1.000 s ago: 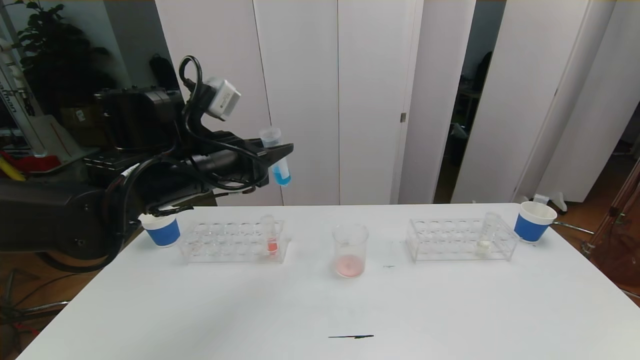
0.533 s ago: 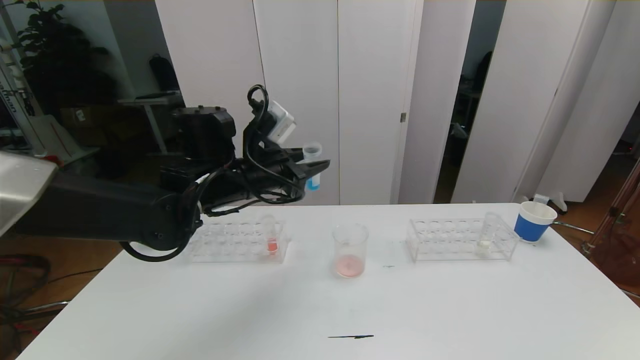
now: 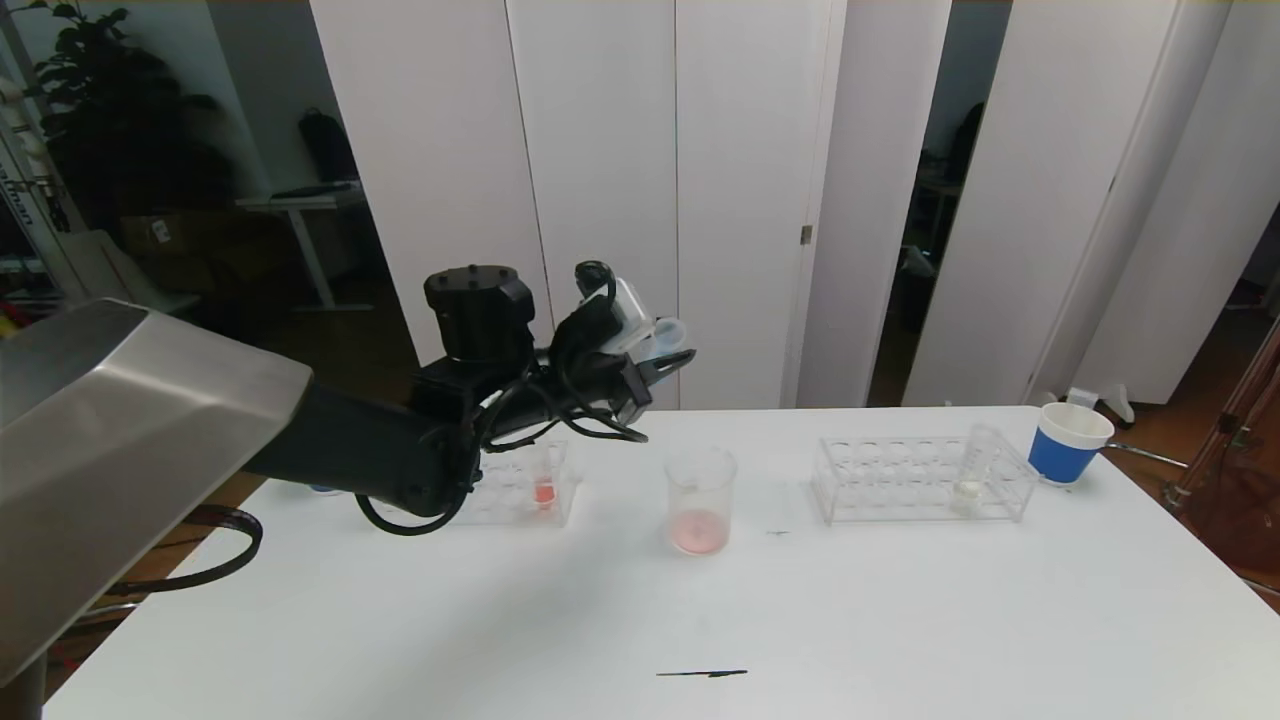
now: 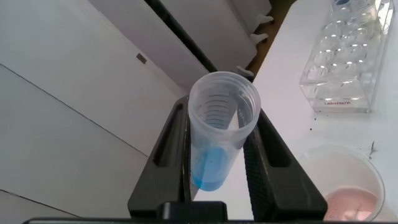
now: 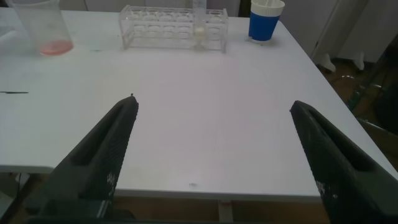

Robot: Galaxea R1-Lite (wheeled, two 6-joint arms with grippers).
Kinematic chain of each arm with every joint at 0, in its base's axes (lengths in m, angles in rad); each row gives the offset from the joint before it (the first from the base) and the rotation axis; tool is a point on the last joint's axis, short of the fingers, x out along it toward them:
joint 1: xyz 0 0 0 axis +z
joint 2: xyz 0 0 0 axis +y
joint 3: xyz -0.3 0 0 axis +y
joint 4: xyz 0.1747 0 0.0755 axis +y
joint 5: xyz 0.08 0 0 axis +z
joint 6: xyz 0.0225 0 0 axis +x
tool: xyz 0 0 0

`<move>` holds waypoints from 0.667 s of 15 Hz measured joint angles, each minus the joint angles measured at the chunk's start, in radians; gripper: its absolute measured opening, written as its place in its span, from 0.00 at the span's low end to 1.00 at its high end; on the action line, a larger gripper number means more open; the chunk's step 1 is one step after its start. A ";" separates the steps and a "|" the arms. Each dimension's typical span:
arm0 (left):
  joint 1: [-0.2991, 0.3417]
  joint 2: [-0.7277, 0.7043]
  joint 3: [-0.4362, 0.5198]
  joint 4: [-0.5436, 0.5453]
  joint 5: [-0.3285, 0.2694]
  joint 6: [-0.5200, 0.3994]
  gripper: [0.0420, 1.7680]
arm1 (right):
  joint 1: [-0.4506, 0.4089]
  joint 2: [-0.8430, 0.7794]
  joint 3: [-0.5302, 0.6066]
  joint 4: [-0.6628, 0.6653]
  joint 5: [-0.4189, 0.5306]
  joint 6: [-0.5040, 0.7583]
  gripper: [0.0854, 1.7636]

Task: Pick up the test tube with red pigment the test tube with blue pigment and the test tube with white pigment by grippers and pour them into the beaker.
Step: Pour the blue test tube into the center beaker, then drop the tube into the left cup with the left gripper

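Nearest the robot lies the bare white matte tabletop [image 3: 900, 620], marked only by a thin dark streak [image 3: 701, 673] near its front edge. The right gripper [image 5: 214, 155] is held back short of the table's front edge, its two dark wedge-shaped fingers spread wide and holding nothing — idle by the look of it.

Further in, at mid-table, stands the clear straight-sided glass beaker with a lipped rim [image 3: 700, 498], a shallow pool of pink-red liquid at its bottom; the red pour appears done. To its left a clear acrylic tube rack [image 3: 520, 490] holds a small clear tube with a little red liquid left [image 3: 543, 478]. To the right, a matching rack [image 3: 920, 480] carries the small clear round-bottomed test tube with a whitish-cream blob at its bottom [image 3: 975, 465], and beyond that rack's right end sits a white paper cup with a blue band [image 3: 1068, 441].

Above and behind the beaker, just to its left, the left gripper [image 4: 217, 158] is clenched on the clear, ridged-mouth test tube with bright blue liquid at its bottom [image 4: 219, 130], flat black fingers pressing its smooth sides. The tube hangs noticeably tilted, well above the table.

The step in hand looks like the carry toward the beaker. Next the tube's mouth needs bringing over the rim, then a slow further tilt — slick plastic and a narrow target leave little margin for a spill.
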 joint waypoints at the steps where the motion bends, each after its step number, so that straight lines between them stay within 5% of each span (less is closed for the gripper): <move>1: 0.001 0.017 -0.003 -0.022 0.000 0.049 0.31 | 0.000 0.000 0.000 0.000 0.000 0.000 0.99; 10: 0.011 0.143 0.007 -0.245 0.004 0.335 0.31 | 0.000 0.000 0.000 0.000 0.000 0.000 0.99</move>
